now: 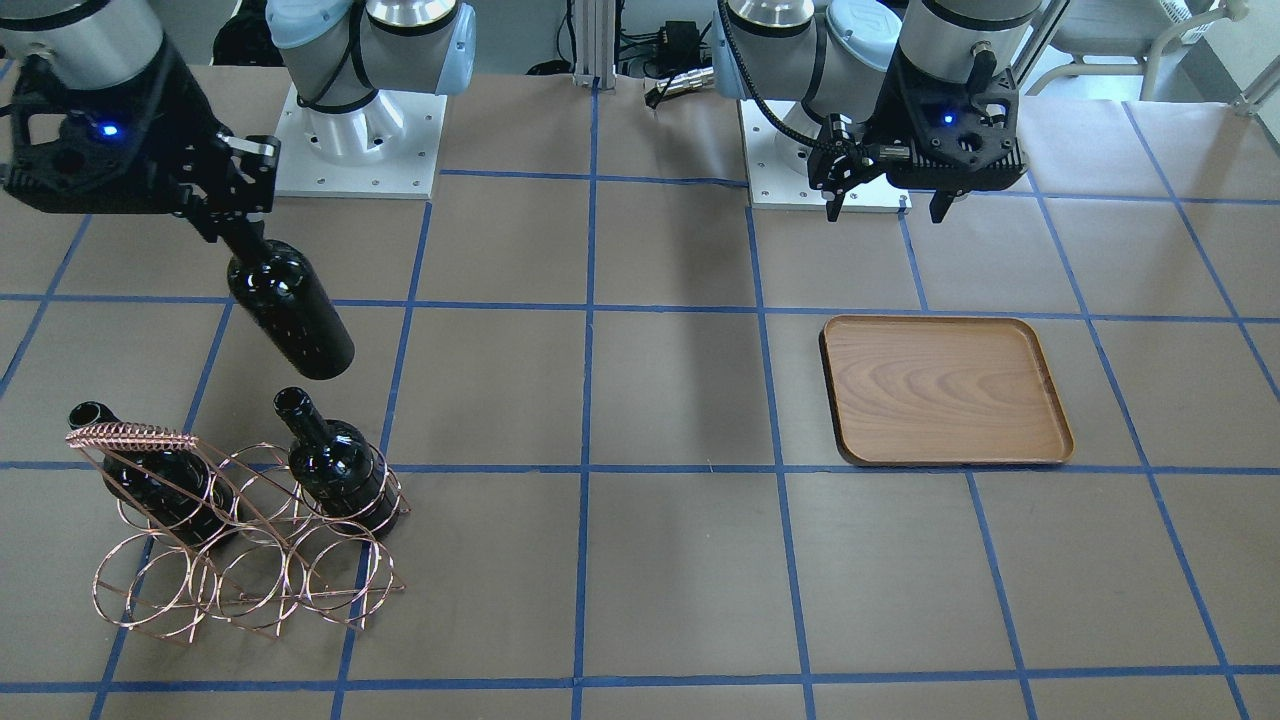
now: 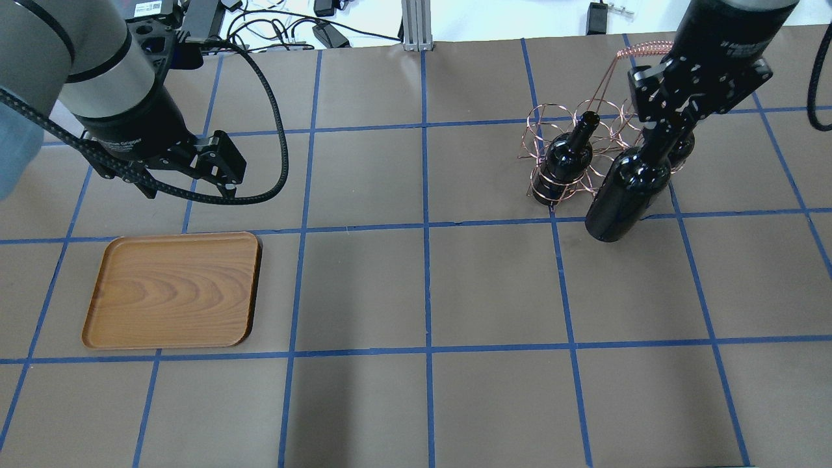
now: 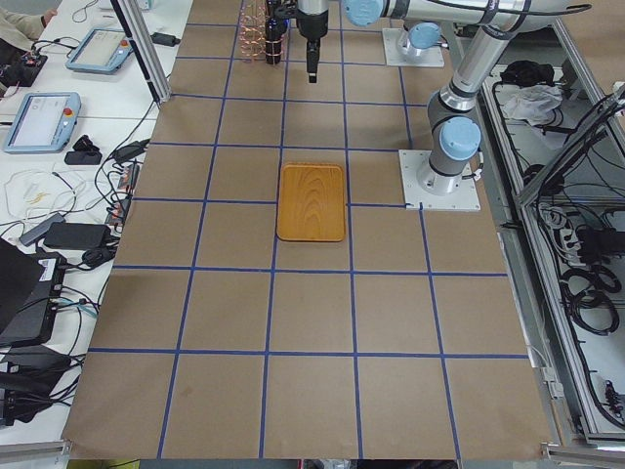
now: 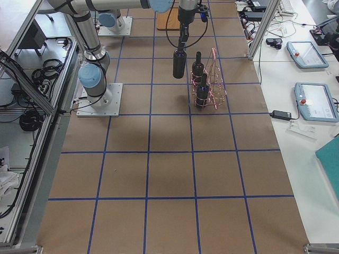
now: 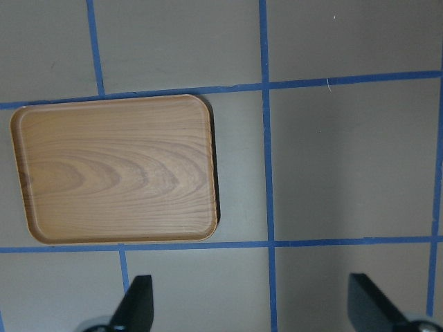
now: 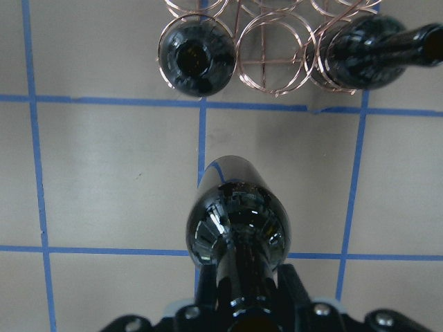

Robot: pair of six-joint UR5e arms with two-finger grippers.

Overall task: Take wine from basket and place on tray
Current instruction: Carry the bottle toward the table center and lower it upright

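Right gripper [image 2: 658,129] clamps the neck of the glossy near-black glass wine bottle [image 2: 627,195], base down — flat brown wooden tray [image 2: 172,289] well apart, leftward.

Silver-blue arms [image 1: 90,40]; black left pincer [image 1: 886,210], right pincer [image 1: 238,222].

The wine [image 1: 290,315] is glossy black glass, the basket [image 1: 245,545] shiny copper wire, the tray [image 1: 940,390] smooth wood, the table [image 1: 680,560] matt paper.

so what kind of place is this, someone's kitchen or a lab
Most likely a robotics lab or test cell, not a home: a robot arm bolted to a paper-covered table gridded in blue tape, with teach pendants on a side bench.
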